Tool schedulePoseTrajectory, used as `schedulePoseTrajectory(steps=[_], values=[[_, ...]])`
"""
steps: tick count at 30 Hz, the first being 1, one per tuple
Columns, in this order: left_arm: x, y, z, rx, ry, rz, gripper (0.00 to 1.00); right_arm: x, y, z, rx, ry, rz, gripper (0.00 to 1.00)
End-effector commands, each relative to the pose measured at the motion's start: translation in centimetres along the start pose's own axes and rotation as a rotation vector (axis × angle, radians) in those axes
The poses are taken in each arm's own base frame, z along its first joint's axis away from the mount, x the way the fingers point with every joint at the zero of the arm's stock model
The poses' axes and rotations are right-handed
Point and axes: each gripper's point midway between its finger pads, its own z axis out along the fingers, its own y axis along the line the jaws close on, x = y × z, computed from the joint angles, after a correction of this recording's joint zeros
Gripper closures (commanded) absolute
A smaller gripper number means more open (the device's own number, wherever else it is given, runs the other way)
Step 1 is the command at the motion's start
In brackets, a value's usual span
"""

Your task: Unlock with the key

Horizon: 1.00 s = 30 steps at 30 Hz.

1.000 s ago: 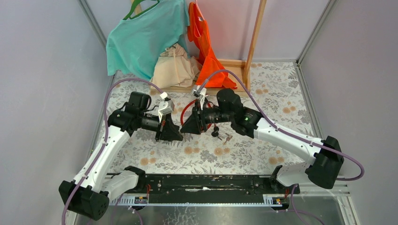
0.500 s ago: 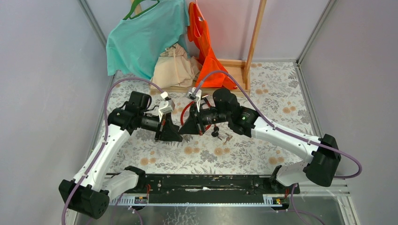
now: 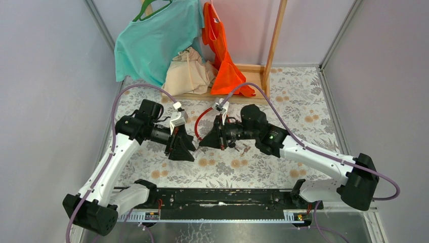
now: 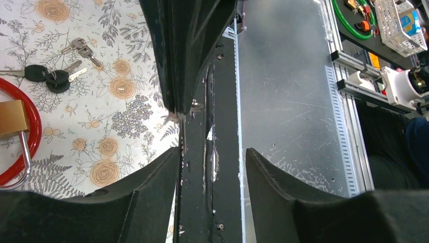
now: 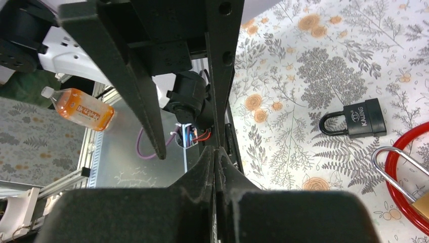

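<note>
My right gripper (image 3: 203,142) is shut above the floral table; in the left wrist view a thin metal key (image 4: 182,132) sticks out of its tip, edge-on. Just to the left of it, my left gripper (image 3: 188,150) stands open with nothing between its fingers (image 4: 152,182). A brass padlock (image 4: 11,116) on a red cable (image 4: 34,126) lies on the cloth, and a black padlock (image 5: 361,119) rests beside it. In the right wrist view the right gripper (image 5: 215,150) has its pads pressed together, so the key barely shows there.
Loose keys (image 4: 50,76) lie on the cloth near the red cable, to the right of the grippers (image 3: 239,147). A wooden rack with a teal shirt (image 3: 152,40), an orange vest (image 3: 222,61) and a beige bag (image 3: 189,73) stands at the back. An orange bottle (image 5: 81,109) lies off the table.
My right gripper has shut on the key. My left gripper has opened and let go of it. The right arm has shifted rightward and nearer, and the two grippers have parted slightly.
</note>
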Motion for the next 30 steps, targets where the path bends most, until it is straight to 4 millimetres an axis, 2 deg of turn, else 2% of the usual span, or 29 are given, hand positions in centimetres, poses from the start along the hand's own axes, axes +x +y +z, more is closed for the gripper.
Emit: schedulePoseTrajectory(steps=[1,13,20,30], values=[[-0.6,-1.8,-0.4,0.036,-0.006,0.057,0.43,-3.8,2.4,-1.2,-0.049,-0.163,-0.045,1.0],[-1.7,-1.9,-0.4,0.043,-0.037,0.086,0.48,-4.7,3.1,-1.2,-0.085,-0.207,-0.037,1.0],[-2.5,-1.7,-0.4,0.031,-0.051,0.098,0.52,-4.4,3.2,-0.8,-0.105,-0.189,-0.03,1.0],[-2.9,-0.9,-0.4,0.005,-0.052,0.11,0.52,-4.2,3.2,-0.4,-0.117,-0.17,-0.027,1.0]])
